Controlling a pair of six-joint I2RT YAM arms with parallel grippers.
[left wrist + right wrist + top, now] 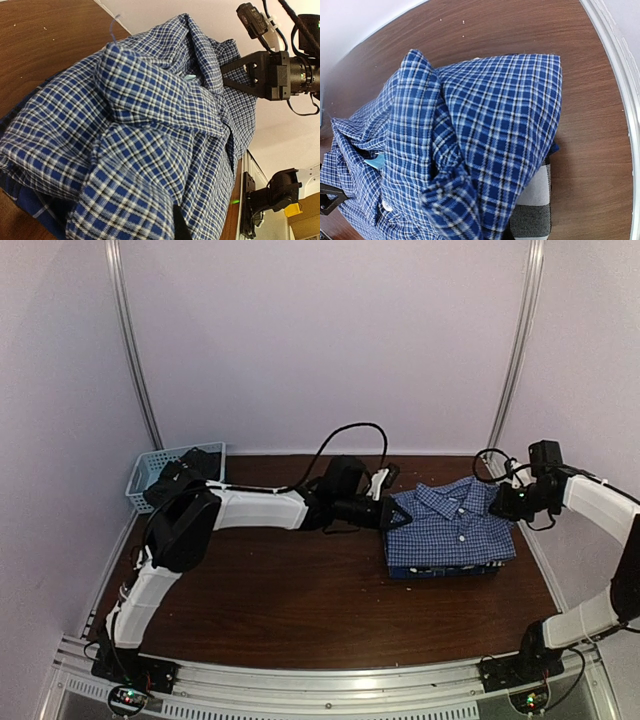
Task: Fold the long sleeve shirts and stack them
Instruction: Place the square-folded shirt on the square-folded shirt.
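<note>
We are finding the blue check shirt lying folded near the table's far right corner, resting on top of the black-and-white plaid shirt. The left gripper is clamping shut on the blue check shirt's left edge. The right gripper is pinching its far right corner, apparently; bunched cloth is crowding both wrist views.

Blue check shirt tops a stack on the desk; left gripper pinches its left edge, right gripper its far right corner
</note>
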